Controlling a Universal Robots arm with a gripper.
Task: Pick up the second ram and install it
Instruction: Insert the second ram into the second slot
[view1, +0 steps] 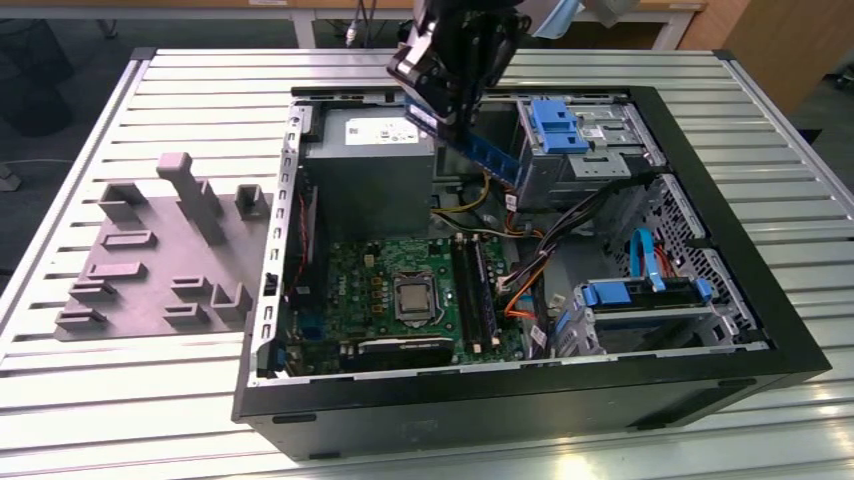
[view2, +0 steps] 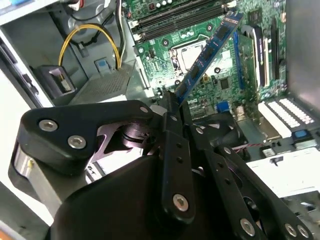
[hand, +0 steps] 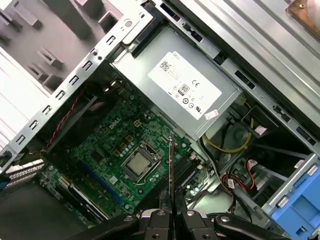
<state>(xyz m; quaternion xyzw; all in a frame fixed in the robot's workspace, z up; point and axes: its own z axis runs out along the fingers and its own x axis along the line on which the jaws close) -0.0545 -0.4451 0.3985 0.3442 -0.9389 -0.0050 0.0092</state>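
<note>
gripper (view2: 175, 102) pinches the ram (view2: 207, 54) near its middle, held above the motherboard (view2: 200, 30); judged light, stiff, fragile: grip edges only.

The exterior view looks down steeply from above, standing well back, taking in the whole open computer case (view1: 534, 250) on the slatted table (view1: 174, 110), with the arm coming in at twelve o'clock. The second wrist view sits just behind the tool (view2: 172, 102), its black linkage close in the foreground, facing past it onto the green motherboard (view2: 200, 45). The first wrist view looks down from higher up, with the tool (hand: 170, 215) at six o'clock. All three views share the motherboard (hand: 130, 160); the first wrist view and the exterior view share the grey power supply (hand: 185, 90).
</note>
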